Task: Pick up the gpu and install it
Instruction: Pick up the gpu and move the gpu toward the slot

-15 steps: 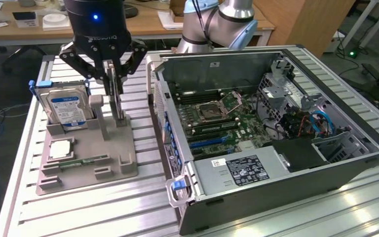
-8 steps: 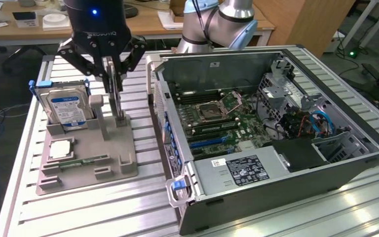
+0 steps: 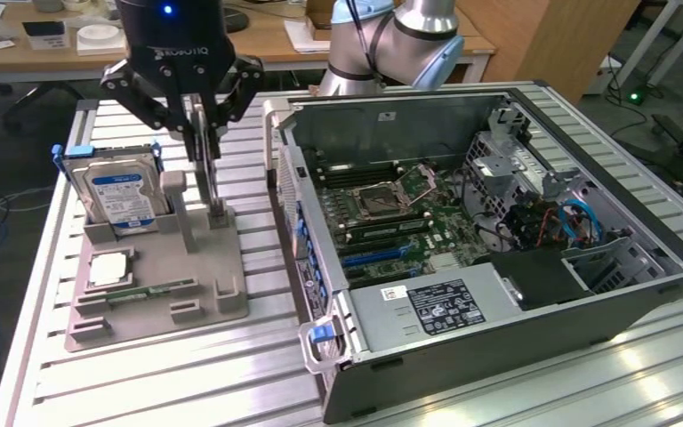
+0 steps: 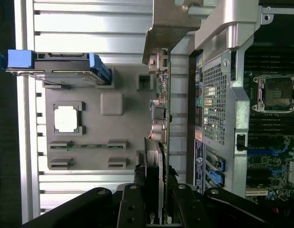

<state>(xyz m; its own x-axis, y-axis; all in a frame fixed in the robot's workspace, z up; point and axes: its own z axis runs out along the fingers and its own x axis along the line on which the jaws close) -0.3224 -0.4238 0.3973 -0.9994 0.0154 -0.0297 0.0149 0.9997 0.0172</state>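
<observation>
The gpu (image 3: 211, 182) stands on edge in a slot of the grey parts holder (image 3: 199, 267), and I see it edge-on as a thin dark card. Its grey metal end bracket (image 4: 166, 23) points away from the wrist. My gripper (image 3: 200, 133) comes down from above, with its two black fingers pressed against either side of the card's upper edge. In the wrist view the gpu (image 4: 165, 95) runs out from between the fingers (image 4: 140, 194), and the gripper (image 4: 156, 194) is shut on it. The card's lower edge still sits in the holder.
The holder also carries a silver hard drive with a blue label (image 3: 122, 191), a processor chip (image 3: 107, 269) and a narrow green memory stick (image 3: 152, 291). On the exterior view's right lies the open computer case (image 3: 626, 294), with its motherboard (image 3: 389, 213) and blue expansion slots (image 3: 372, 258) exposed.
</observation>
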